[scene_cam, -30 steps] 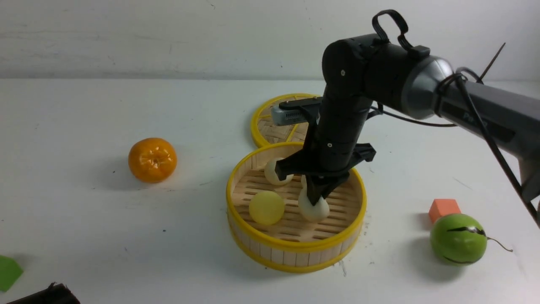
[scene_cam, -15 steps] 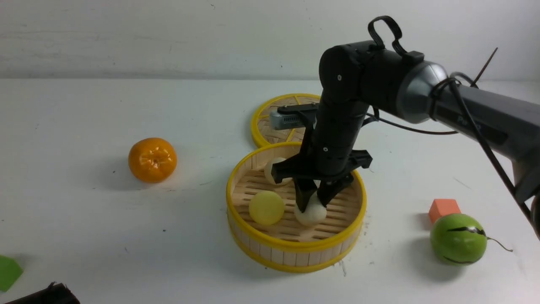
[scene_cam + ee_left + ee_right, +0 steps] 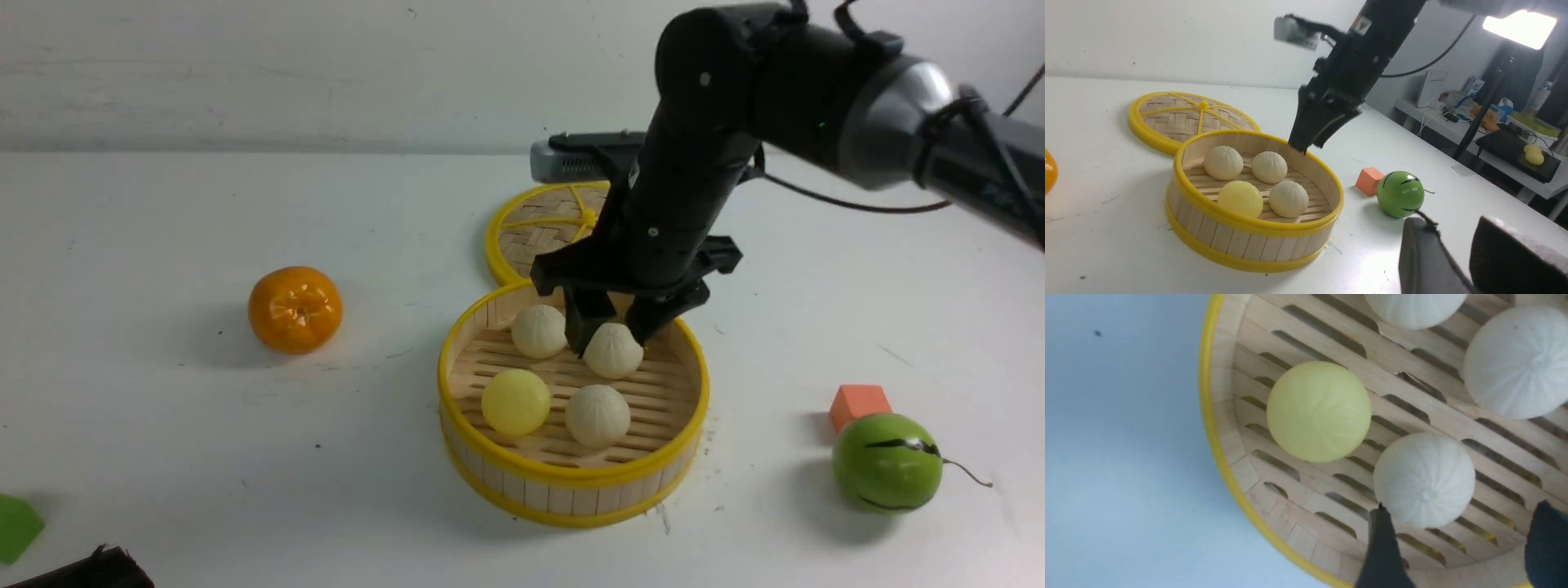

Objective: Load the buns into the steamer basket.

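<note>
The steamer basket (image 3: 571, 478) sits mid-table and holds all four buns. These are the yellow bun (image 3: 515, 402) and white buns at the front (image 3: 598, 415), back left (image 3: 539, 331) and back right (image 3: 613, 350). My right gripper (image 3: 611, 335) is open and empty. It hangs above the basket's front part, over the front white bun and not touching it. In the right wrist view the open fingers (image 3: 1384, 547) frame the front white bun (image 3: 1424, 479), with the yellow bun (image 3: 1318, 411) beside it. My left gripper (image 3: 1457, 245) is slightly open and empty, high at the near left.
The flat woven lid (image 3: 531, 233) lies behind the basket. An orange (image 3: 295, 309) sits to the left. A green ball with a stem (image 3: 887, 461) and a small orange block (image 3: 859, 404) sit to the right. A green block (image 3: 16, 527) lies at the near left edge.
My right gripper set the white bun on the basket floor, opened, and rose straight up. The bun stays beside the yellow one.
</note>
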`<state>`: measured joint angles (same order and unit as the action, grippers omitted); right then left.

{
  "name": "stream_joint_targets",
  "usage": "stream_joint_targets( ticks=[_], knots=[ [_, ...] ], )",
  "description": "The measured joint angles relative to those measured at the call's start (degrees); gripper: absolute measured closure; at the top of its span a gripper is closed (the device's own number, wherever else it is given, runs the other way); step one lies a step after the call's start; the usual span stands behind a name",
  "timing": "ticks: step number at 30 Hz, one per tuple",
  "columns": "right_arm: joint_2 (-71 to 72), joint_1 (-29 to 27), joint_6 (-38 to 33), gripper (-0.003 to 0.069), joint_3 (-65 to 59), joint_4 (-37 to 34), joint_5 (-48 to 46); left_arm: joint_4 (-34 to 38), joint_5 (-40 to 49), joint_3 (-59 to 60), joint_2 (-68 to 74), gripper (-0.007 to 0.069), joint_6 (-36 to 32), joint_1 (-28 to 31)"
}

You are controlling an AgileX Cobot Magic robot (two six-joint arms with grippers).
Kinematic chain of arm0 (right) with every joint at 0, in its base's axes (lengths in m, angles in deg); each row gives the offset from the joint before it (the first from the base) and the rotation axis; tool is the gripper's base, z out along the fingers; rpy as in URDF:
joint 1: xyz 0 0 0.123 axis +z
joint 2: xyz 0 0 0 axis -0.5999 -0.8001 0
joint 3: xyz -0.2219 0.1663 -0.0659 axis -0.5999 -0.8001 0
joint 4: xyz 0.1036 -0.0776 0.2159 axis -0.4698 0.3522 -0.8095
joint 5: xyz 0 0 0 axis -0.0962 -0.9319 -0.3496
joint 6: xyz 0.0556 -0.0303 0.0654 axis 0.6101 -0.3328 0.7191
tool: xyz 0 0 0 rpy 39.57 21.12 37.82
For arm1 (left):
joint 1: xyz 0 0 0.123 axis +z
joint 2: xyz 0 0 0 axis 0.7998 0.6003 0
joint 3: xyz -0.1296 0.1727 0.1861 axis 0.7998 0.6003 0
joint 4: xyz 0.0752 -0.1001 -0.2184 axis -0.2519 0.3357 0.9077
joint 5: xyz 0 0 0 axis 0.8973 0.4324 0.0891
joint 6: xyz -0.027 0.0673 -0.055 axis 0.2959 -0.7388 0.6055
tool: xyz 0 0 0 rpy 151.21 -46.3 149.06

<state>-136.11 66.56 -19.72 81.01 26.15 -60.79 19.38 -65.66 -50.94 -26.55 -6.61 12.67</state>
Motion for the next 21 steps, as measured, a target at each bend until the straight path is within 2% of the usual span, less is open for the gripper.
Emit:
stream_joint_targets(
  ticks=[2,3,6,9,10,12,15,21],
  knots=[
    [7.93,0.0,0.08,0.0286,-4.31,0.14,0.13,0.0,0.0,0.0,0.0,0.0442,0.0,0.0],
    [7.93,0.0,0.16,0.0286,-4.77,0.14,0.13,0.0,0.0,0.0,0.0,0.0442,0.0,0.0],
    [19.83,0.0,2.18,0.0414,-14.97,1.06,-0.08,0.0,0.0,0.0,0.0,0.044,0.0,0.0],
    [28.21,0.0,4.4,0.0496,-22.98,2.49,-0.56,0.0,0.0,0.0,0.0,0.0437,0.0,0.0],
    [33.59,0.0,6.16,0.0557,-27.89,3.67,-0.79,0.0,0.0,0.0,0.0,0.0435,0.0,0.0],
    [40.24,0.0,7.69,0.0615,-33.59,4.87,-0.94,0.0,0.0,0.0,0.0,0.0431,0.0,0.0],
    [49.9,0.0,9.48,0.0669,-40.64,6.22,-0.91,0.0,0.0,0.0,0.0,0.0428,0.0,0.0],
    [65.66,0.0,10.07,0.0678,-50.88,7.74,5.01,0.0,0.0,0.0,0.0,0.0425,0.0,0.0]
  ],
)
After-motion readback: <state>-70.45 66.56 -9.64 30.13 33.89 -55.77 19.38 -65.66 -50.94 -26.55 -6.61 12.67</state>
